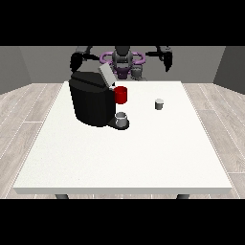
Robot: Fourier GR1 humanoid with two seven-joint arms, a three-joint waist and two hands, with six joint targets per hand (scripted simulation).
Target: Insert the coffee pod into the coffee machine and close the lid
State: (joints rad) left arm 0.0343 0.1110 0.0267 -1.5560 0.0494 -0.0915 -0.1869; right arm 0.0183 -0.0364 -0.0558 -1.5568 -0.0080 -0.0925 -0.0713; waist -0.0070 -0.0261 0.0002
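Currently, you are looking at the opening step: neither robot hand is holding anything, and the pod [159, 104] is sitting untouched on the bench [124, 158], well apart from the machine [91, 103] and toward the view's right. The robot hand at the view's right [167, 61] and the robot hand at the view's left [76, 61] are both hanging raised at the bench's far edge, well clear of the pod. You cannot tell from this view how far open either one's fingers are.

The pod is presenting as a small, pale grey, stubby cylinder standing upright. The machine is a blocky, matte black body; its grey lid [105, 74] is standing tilted open at the top. A red part [121, 94] is projecting from its side, and a grey cup [122, 119] is resting on the base below.

The next move, in your judgement, is calling for the nearer robot hand, at the view's right, to descend over the pod and close around it.
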